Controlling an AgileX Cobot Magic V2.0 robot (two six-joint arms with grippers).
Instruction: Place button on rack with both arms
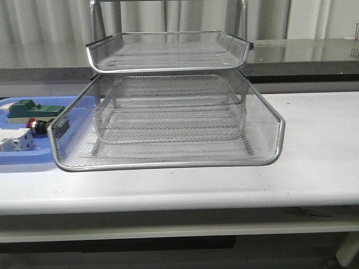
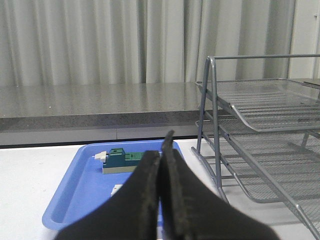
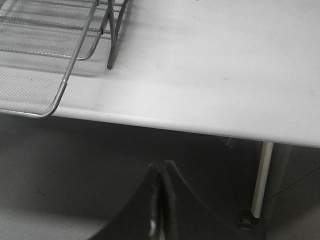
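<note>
Button [image 1: 39,125] lies in the blue tray [image 1: 17,158] at far left, just beside the rack [image 1: 168,123]; both arms' fingers are pressed together, empty. Left fingers [image 2: 161,165] should spread wide, then descend squarely over its red head.

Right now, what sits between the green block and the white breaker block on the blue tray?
The button. In the front view it lies between the green block and the white breaker block, close against the rack.
</note>
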